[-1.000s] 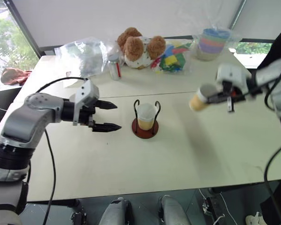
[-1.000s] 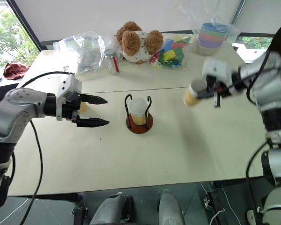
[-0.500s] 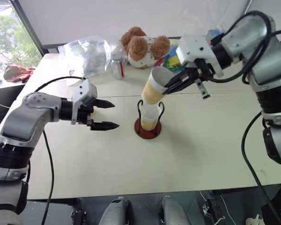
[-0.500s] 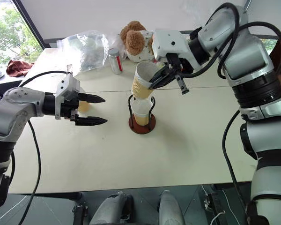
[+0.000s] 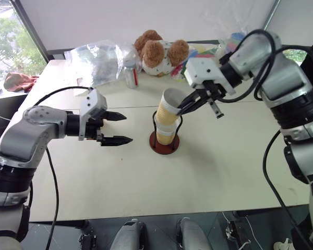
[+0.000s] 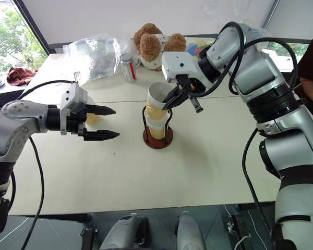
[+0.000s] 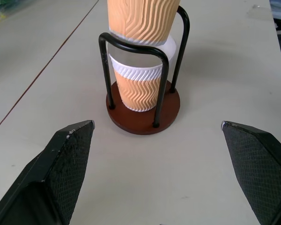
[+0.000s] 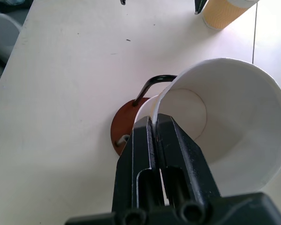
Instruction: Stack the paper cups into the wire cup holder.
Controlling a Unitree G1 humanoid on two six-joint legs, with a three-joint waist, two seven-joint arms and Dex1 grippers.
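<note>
The right pincer [image 6: 168,104] is pinching the rim of a paper cup [image 6: 156,101], its two black fingers pressed tight together with the cup's white wall between them, one inside and one outside. That cup is hanging tilted over the wire cup holder [image 5: 164,136], its orange bottom sitting just inside the top of the black wire loops and touching the rim of a second cup [image 7: 139,84], which is standing upright on the holder's dark red base. The holder is resting near the middle of the pale tabletop [image 5: 214,166]. The left pincer [image 5: 117,128] is hovering beside the holder on the robot's left, well clear of it, its fingers spread wide and gripping nothing, pointing toward the holder. A third cup [image 6: 93,117] is standing on the tabletop just behind the left pincer, partly hidden by it. Along the far edge of the tabletop a teddy bear [image 5: 159,52], a crumpled clear plastic bag [image 5: 96,60] and a small can [image 5: 129,77] are lying well apart from the holder.
</note>
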